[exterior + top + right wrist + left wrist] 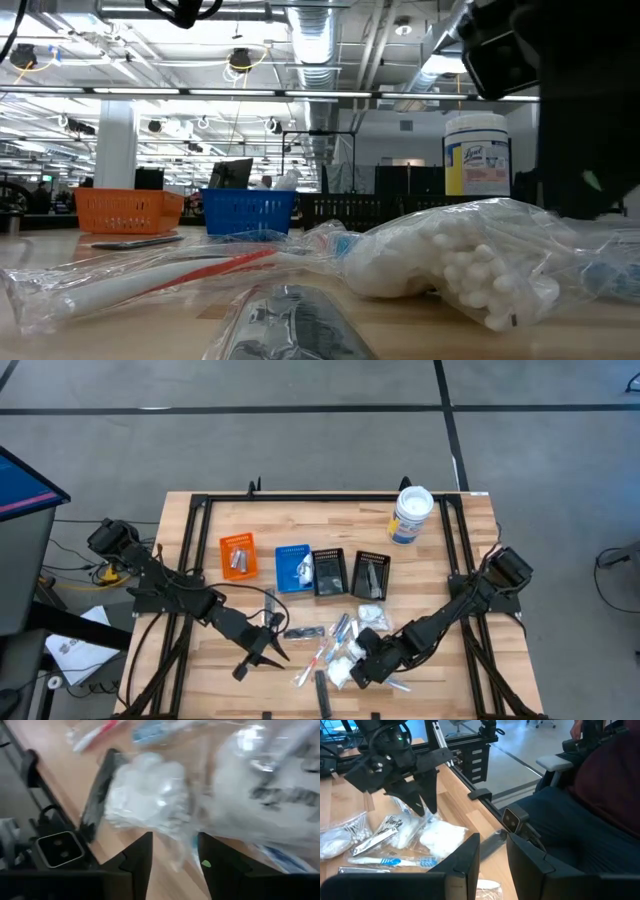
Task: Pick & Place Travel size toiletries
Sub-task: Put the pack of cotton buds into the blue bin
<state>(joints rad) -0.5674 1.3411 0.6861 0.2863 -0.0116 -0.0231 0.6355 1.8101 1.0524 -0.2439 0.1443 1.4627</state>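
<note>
a row of small bins sits across the middle of the wooden surface [430,550]: an orange bin [237,555] with a silvery item in it, a blue bin [294,568], then two black bins [329,572] side by side. a white tub with a blue label [411,515] stands upright near the far right corner, well apart from the rest. the travel size toiletries [335,650] lie in a loose heap at the near middle of the surface, just in front of the bins: clear-wrapped toothbrushes with blue and red, a bag of cotton swabs [470,255], white crinkly packets [147,795], a nail clipper in plastic [372,839] and a dark flat piece near the edge. the packets overlap and crowd each other, so little in the heap lies free.

the right arm reaches in low from the right side, its right claw [362,668] tipped down into the right part of the heap; in its wrist view the fingers stand apart just over a white packet, with nothing clamped. the left arm stretches in from the left, the left claw [268,648] well above bare wood just left of the heap, its fingers a narrow gap apart and empty
</note>
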